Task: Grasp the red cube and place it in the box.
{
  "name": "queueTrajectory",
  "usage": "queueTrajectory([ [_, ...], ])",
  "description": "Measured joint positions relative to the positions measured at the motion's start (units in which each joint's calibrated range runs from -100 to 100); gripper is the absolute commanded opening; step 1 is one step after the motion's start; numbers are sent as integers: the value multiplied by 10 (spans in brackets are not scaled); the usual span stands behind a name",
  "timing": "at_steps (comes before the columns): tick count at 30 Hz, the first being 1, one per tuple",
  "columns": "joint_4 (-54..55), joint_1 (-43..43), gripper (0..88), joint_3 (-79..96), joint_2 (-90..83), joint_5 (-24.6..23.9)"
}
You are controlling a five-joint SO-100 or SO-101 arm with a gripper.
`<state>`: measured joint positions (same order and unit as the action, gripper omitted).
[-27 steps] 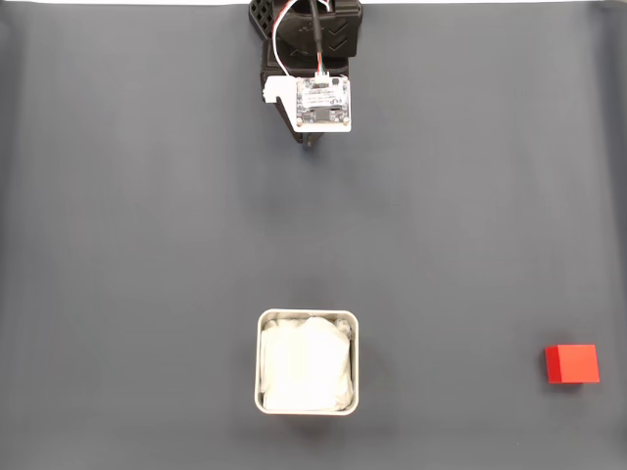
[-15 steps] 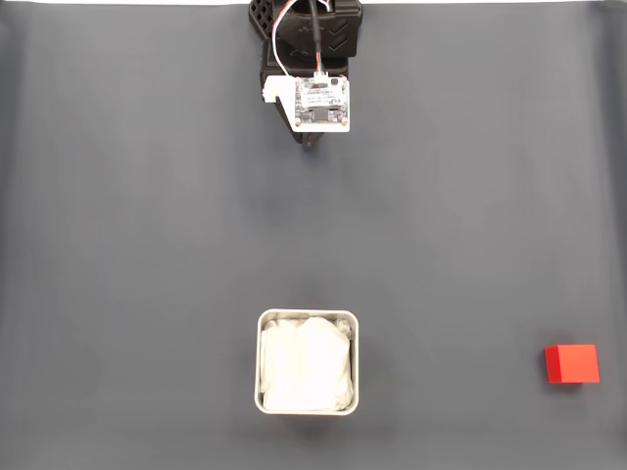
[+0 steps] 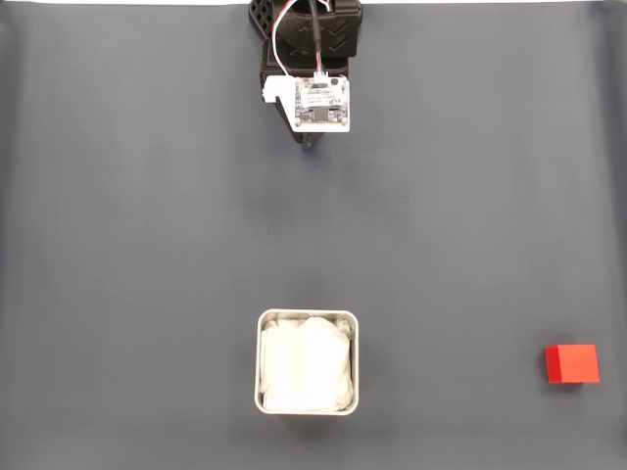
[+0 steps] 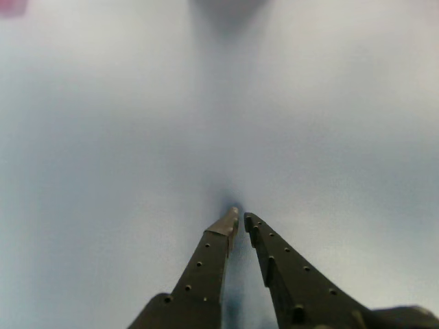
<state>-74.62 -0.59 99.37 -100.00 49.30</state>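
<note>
Dark grey mat [image 3: 147,245] under my gripper [image 4: 240,218], jaws nearly closed, empty; box [image 3: 307,319] far ahead; red cube [image 3: 572,363] farther, off to side.

arm: top centre | end effector [image 4: 241,218]: closed, empty, pointing down

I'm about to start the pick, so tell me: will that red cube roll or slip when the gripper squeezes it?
The red cube probably won't roll: it sits flat on the dark mat. Its flat, matte-looking faces should give the fingers decent purchase. It looks rigid and small, so likely light, and a nudge may slide it.
</note>
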Motion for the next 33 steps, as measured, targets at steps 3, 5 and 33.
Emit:
queueTrajectory([
  [3,0,0,0,0,0,0],
  [5,0,0,0,0,0,-1],
  [33,165,11,0,-575,339,-8],
])
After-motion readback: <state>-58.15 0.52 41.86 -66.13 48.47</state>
